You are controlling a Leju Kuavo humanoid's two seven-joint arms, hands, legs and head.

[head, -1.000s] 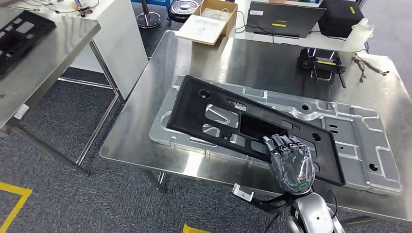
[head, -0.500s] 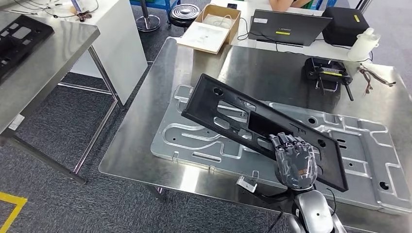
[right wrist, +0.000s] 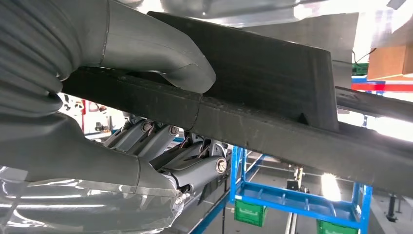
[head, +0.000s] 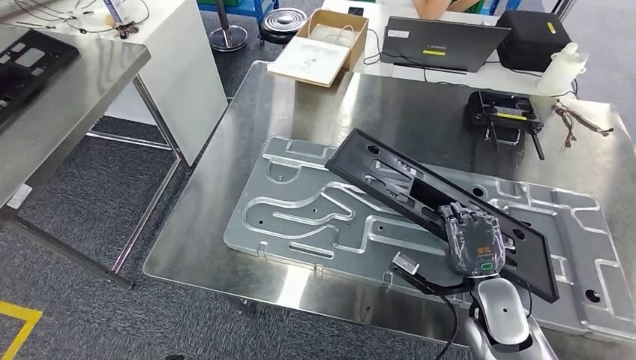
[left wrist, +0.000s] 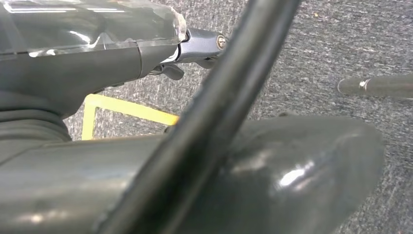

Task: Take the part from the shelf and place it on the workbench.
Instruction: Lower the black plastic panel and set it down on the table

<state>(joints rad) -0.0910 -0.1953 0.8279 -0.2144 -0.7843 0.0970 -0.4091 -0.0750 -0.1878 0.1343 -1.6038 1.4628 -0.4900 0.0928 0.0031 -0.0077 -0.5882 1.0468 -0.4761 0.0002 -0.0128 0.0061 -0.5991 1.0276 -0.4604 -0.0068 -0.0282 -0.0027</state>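
The long black panel (head: 442, 210) is gripped along its near edge by the right hand (head: 472, 241). Its long axis is run diagonally above the grey pressed-metal plate (head: 300, 217) on the surface (head: 420, 105). The left hand is open and empty.

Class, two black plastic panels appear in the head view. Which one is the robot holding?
The long black panel over the silver stamped plate on the workbench; the right hand grips its near edge. The other black panel lies untouched on the far-left table.

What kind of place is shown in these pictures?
Probably a workshop or robotics test lab: stainless steel workbenches on grey carpet, a stamped metal fixture plate under the black plastic part the right hand holds, and a laptop behind.
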